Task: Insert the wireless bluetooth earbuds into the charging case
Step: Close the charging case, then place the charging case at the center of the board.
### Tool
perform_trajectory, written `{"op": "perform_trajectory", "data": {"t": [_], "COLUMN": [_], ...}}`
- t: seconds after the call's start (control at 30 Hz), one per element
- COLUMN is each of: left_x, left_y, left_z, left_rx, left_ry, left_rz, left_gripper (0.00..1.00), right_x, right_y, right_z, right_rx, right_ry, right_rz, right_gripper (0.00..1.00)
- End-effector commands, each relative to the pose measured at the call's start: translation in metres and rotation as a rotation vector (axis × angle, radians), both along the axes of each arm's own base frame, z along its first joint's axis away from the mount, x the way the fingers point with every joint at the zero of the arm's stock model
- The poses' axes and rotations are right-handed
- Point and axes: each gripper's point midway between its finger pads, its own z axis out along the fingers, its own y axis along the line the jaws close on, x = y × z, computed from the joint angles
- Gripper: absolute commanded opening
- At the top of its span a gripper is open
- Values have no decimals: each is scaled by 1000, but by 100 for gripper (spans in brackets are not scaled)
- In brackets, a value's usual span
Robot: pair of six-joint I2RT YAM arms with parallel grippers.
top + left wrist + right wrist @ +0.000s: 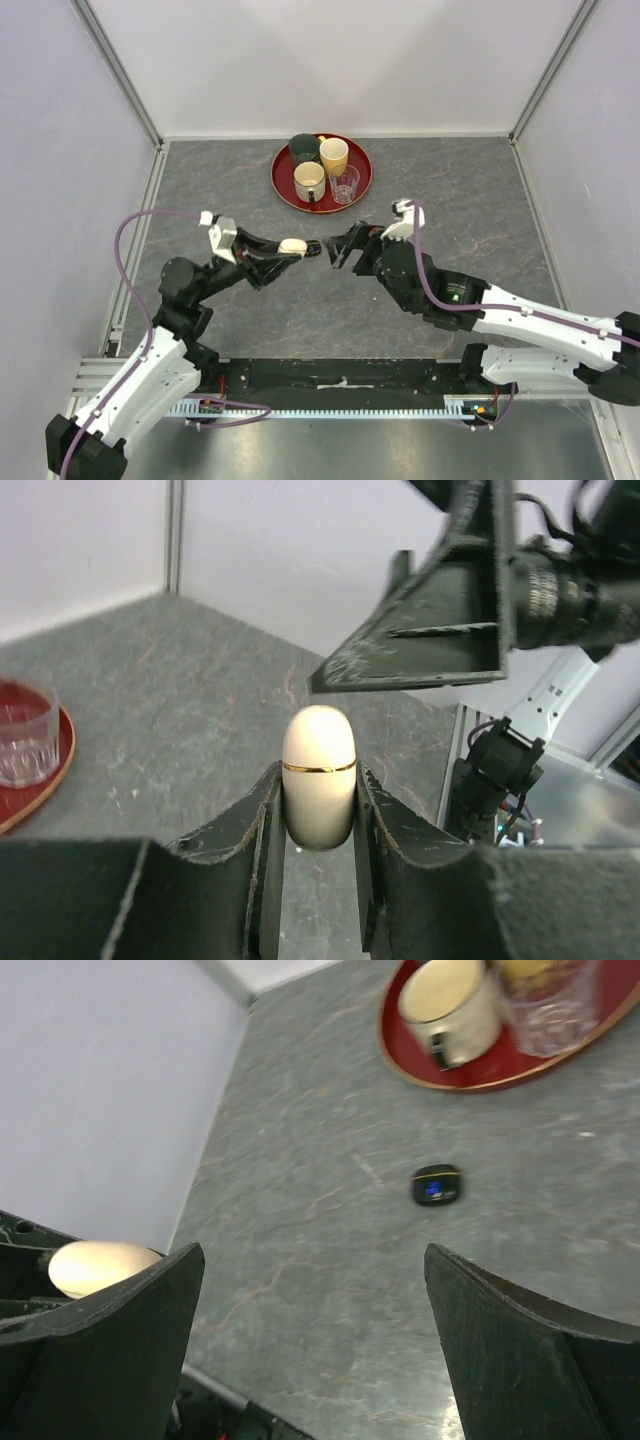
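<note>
The left claw is closed tight on the case, a cream oval with a gold seam. The fingers clamp its lower half and the domed end projects clear, above the desk. The right claw stands fully spread and empty, facing the case from just beside it. No earbuds are visible in any view, so their location cannot be stated. The seam appears unbroken, so the lid is judged closed. Hazards: the case is smooth and rounded, so a push or pull from the right claw on the domed end could pivot it or squeeze it out of the grip. It would then drop to the desk. The right fingers are broad against so small a lid, so a misaligned approach could strike the left fingers instead. A small black device with a blue face lies on the desk below and could be hit by a falling case. The desk is grey, stone-patterned and matt. A red tray with cups sits at its far side, well apart. Plain pale walls enclose the desk on three sides.
</note>
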Motion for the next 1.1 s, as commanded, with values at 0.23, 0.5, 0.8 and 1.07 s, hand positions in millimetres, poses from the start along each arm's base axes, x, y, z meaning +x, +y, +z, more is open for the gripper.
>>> {"op": "perform_trajectory", "data": {"t": [0.23, 0.5, 0.8, 1.07], "left_x": [56, 84, 94, 93], "left_y": [-19, -40, -67, -81], "left_z": [-89, -170, -231, -258], "left_rx": [-27, -12, -15, -12], "left_ry": [715, 993, 1185, 1268], "left_rz": [101, 243, 282, 286], "left_gripper": [2, 2, 5, 13], "right_x": [21, 20, 17, 18], "right_y": [-95, -97, -100, -102], "right_z": [-9, -16, -10, -15], "right_rx": [-67, -80, -98, -127], "right_ry": [46, 70, 56, 51], "right_rz": [-341, -304, -273, -269], "right_gripper": [98, 98, 98, 98]}}
